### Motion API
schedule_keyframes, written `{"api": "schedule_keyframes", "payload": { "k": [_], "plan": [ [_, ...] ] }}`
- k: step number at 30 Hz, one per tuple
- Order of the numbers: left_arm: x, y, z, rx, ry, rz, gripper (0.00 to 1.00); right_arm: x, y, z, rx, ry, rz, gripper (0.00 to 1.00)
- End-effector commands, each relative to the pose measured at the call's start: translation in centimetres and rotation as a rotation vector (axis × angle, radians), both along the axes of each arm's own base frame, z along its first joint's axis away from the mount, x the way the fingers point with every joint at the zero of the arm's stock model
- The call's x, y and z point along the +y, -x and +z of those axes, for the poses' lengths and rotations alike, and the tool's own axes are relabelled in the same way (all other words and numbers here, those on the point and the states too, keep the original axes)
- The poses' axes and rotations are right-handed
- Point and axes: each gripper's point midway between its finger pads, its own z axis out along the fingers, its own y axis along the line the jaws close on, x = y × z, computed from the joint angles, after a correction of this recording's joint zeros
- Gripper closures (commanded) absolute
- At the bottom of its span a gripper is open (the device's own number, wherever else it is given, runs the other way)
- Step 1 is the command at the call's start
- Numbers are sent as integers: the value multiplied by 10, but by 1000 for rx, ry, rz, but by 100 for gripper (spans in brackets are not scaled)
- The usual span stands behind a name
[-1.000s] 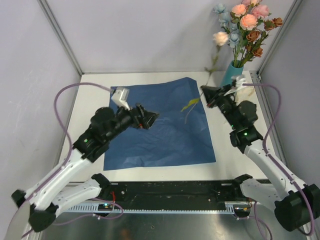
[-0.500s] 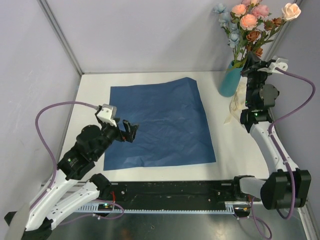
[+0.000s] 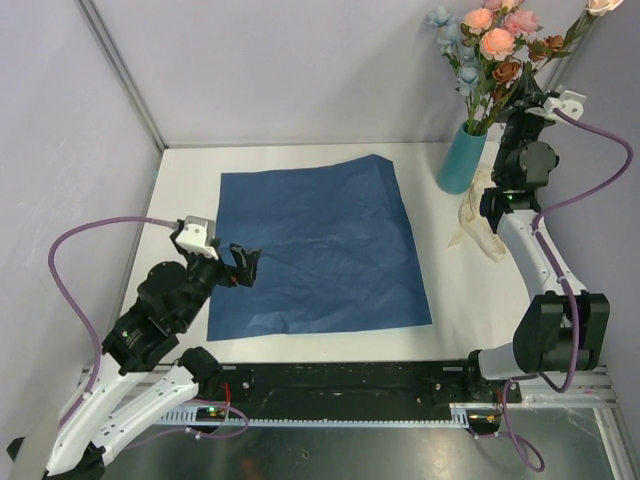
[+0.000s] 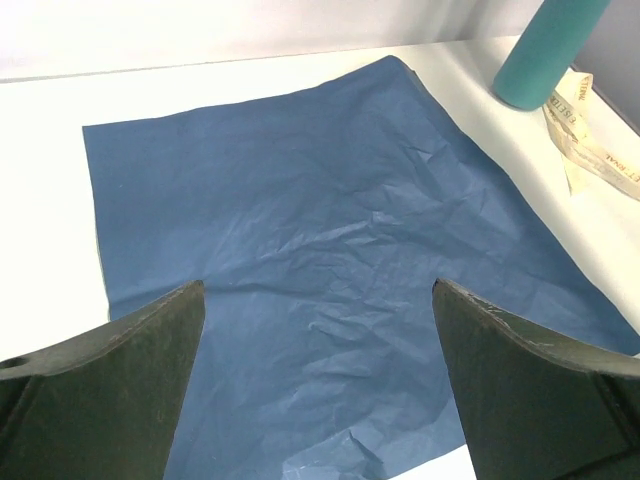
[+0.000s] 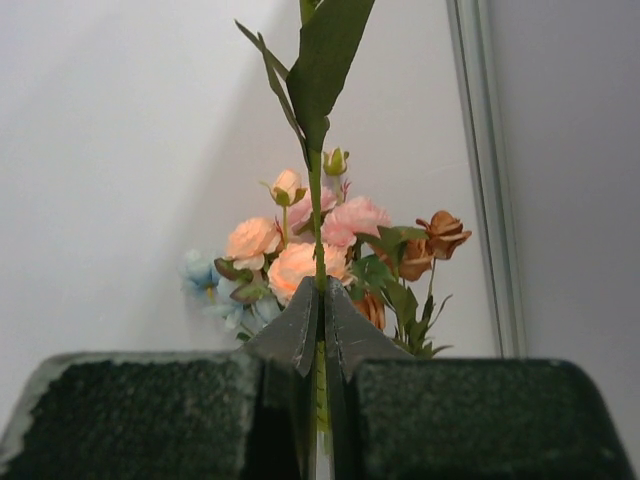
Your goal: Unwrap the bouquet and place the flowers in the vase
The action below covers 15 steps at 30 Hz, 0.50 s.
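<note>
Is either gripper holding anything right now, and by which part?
The right gripper pinches one flower by its thin green stem; the left gripper holds nothing.

**Matt paper, matt vase, cloth blooms**

Mid-frame, the blue tissue paper (image 3: 315,245) is matt and finely creased. Upper right, the vase (image 3: 462,158) looks smooth and matt, and the ribbon (image 3: 468,218) below it looks like woven cloth. The flowers (image 3: 495,40) seem fabric, and the leafy green stem (image 5: 322,80) seems matt plastic.
</note>
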Motion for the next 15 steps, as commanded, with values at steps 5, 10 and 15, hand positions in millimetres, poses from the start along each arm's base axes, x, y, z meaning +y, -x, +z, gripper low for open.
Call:
{"api": "schedule_keyframes", "payload": {
  "k": [5,10,15],
  "plan": [
    [13,-5,2,-26,-19,65,0,-15,-9,32,-91,-17,-59,100],
    [15,-5,2,-27,-16,74,0,-29,-24,20,-53,-58,-78,100],
    [13,-6,1,-21,-21,69,0,-38,-43,-5,15,-81,-86,100]
  ]
}}
